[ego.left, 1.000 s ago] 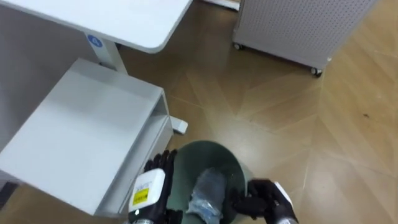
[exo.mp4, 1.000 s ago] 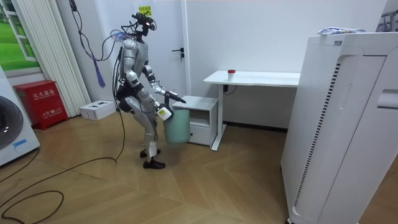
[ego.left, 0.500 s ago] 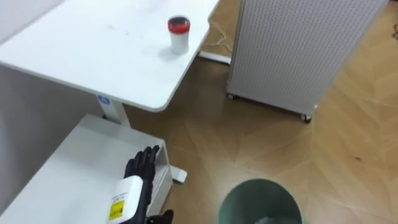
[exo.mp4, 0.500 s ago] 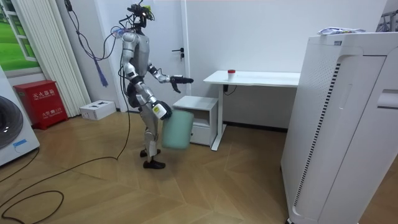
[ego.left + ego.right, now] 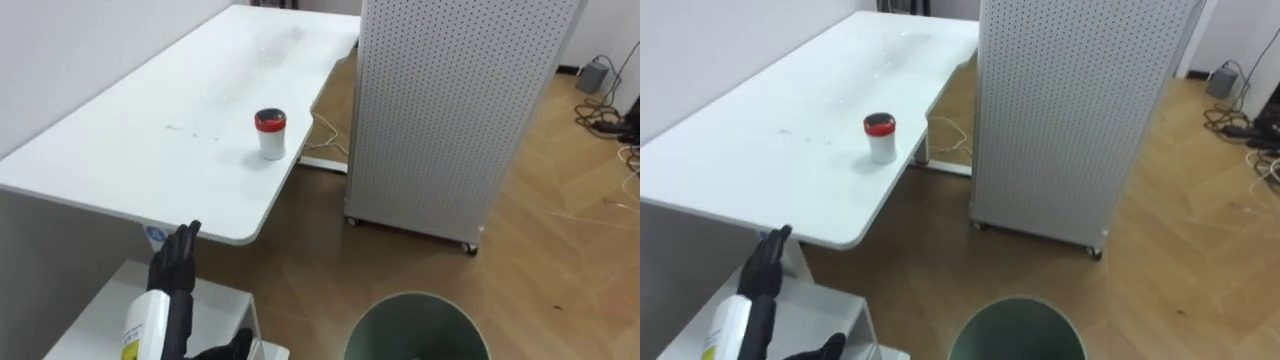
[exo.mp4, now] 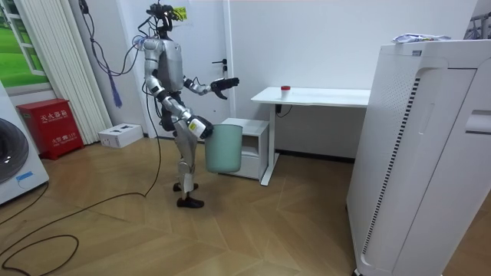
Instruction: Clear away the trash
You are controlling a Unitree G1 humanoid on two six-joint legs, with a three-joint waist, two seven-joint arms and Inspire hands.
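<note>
The robot stands beside a low white cabinet (image 6: pixel 255 149), facing a long white desk with a rounded corner (image 5: pixel 150 150). At the far side of the desk stands a tall white panel of perforated metal on small wheels (image 5: pixel 450 100), on the brown wooden floor.

Next in size is a round dark green plastic bin (image 5: pixel 415 310). In the room view it hangs off the floor at the robot's side, with the right hand (image 6: pixel 201 129) at its upper edge. How this hand holds the bin, I cannot tell.

The left hand (image 5: pixel 176 262) is raised in front of the desk edge. Its fingers are straight and it holds nothing.

The smallest thing is a little white cup with a red lid (image 5: pixel 270 133), which I take to be the garbage. It stands upright on the desk, near the edge on the panel's side, well apart from the left hand.

Such a cup is probably light, with thin walls that give under a hard squeeze. It may tip easily if it is pushed. I would take it around the white body, under the lid, with a gentle closing.
</note>
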